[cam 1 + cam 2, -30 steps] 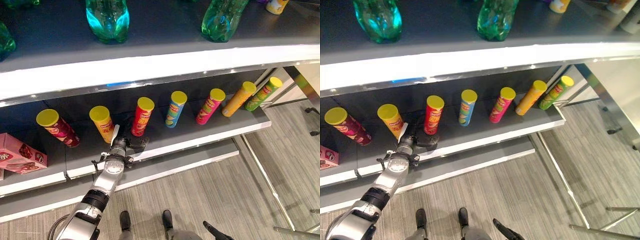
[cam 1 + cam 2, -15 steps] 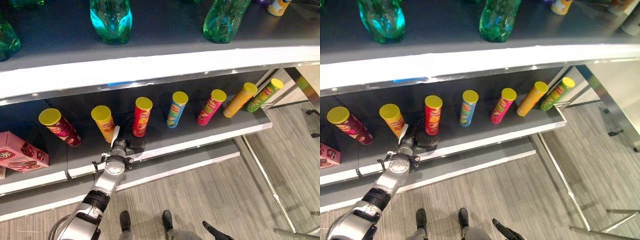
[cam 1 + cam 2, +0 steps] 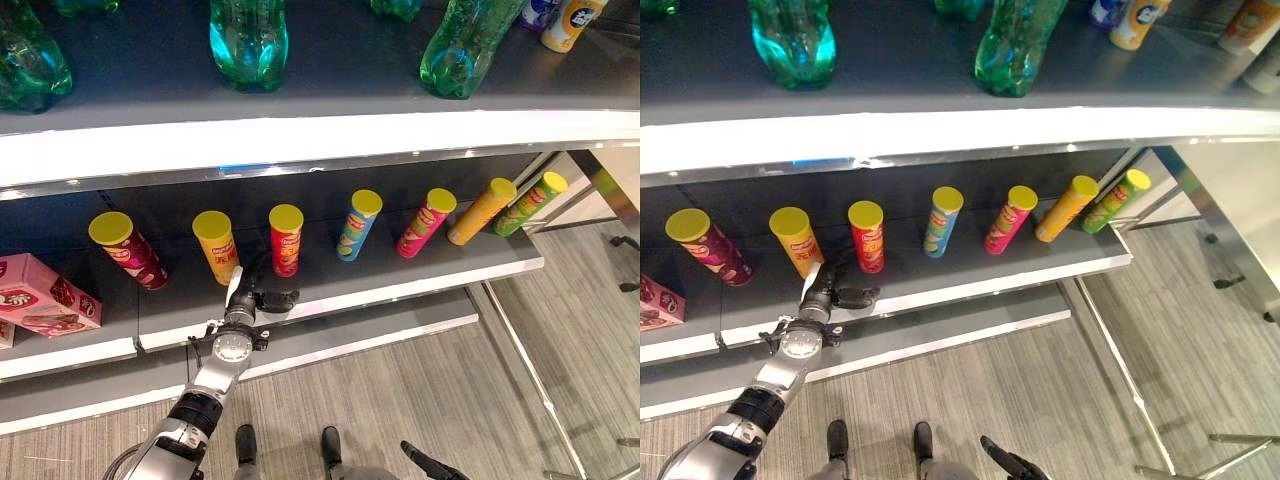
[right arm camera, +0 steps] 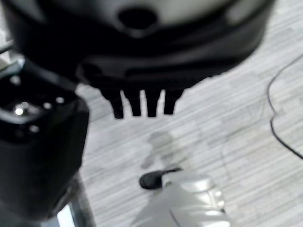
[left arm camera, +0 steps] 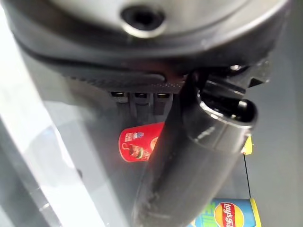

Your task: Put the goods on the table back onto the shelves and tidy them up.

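Note:
A row of tall crisp cans with yellow lids stands on the lower shelf (image 3: pixel 420 283). From left to right they are maroon (image 3: pixel 127 252), yellow (image 3: pixel 217 246), red (image 3: pixel 285 240), blue (image 3: pixel 357 222), pink (image 3: pixel 425 221), orange (image 3: pixel 482 210) and green (image 3: pixel 528 202). My left hand (image 3: pixel 256 297) rests on the shelf just in front of the red can's foot, open and holding nothing. In the left wrist view the red can (image 5: pixel 138 144) shows past the straight fingers, behind the thumb (image 5: pixel 208 142). My right hand (image 3: pixel 428 466) hangs low over the floor, open and empty.
Green bottles (image 3: pixel 248 40) (image 3: pixel 462 45) stand on the upper shelf (image 3: pixel 320 135), with smaller bottles (image 3: pixel 570 20) at its right end. A pink box (image 3: pixel 45 295) lies at the lower shelf's left end. A lower ledge (image 3: pixel 350 335) runs below, then grey floor (image 3: pixel 430 390).
The whole picture has shifted down, so the camera has moved. The left hand stays by the red can's foot, and the can stands more upright than before.

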Robot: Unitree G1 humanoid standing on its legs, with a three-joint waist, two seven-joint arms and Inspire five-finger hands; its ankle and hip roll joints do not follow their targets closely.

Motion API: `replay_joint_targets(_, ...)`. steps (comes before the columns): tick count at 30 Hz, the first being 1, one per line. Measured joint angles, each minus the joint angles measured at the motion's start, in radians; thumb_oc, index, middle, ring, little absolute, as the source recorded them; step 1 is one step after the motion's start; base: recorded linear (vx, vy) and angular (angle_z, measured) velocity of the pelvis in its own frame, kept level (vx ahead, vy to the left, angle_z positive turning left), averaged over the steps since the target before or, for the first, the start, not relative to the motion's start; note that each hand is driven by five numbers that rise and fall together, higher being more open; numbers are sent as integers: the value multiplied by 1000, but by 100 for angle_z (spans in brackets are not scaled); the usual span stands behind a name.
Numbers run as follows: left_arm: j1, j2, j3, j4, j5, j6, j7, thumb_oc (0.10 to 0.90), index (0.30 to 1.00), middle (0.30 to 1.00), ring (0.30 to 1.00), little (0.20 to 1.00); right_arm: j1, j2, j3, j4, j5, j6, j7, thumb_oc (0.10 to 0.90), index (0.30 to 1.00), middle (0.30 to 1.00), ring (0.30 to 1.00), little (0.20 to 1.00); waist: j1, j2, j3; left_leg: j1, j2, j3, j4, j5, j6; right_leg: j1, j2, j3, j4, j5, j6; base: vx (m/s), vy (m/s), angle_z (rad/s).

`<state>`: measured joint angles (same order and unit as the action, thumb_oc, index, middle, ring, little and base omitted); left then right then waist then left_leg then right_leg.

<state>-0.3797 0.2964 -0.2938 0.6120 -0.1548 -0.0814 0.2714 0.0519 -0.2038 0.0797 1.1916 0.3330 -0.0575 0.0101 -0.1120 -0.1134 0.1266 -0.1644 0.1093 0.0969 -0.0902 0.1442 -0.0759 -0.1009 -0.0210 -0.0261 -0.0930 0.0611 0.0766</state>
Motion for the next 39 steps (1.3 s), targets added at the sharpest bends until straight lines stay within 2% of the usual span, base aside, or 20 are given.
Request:
replay_joint_targets(12,19,-18,-2,0,40,1,11,800,900,900,900,900,-1,5,9,0,-2,0,-18,800,900,900,900,900,16,0,0,-5,0,-7,0,0,0,-3,0,-4,0,0,-1,0,0,0)
replay_joint_targets(17,16,-34,1,20,40,2,68,800,900,900,900,900,-11,19,14,-1,-2,-1,-37,800,900,900,900,900,14,0,0,-8,-1,-10,0,0,0,-5,0,-6,0,0,-1,0,0,0)
replay_joint_targets(25,3,-34,-1,41,52,7,97,800,900,900,900,900,-14,19,22,-1,-2,-3,-47,800,900,900,900,900,11,0,0,-17,0,-8,0,0,0,-14,0,-5,1,0,-1,0,0,0)
replay_joint_targets(39,-114,-31,-20,196,59,23,113,800,900,900,900,900,-17,19,22,2,-1,-18,-64,800,900,900,900,900,-40,-4,1,-28,1,6,0,0,0,-33,0,5,1,0,-1,3,1,-1)
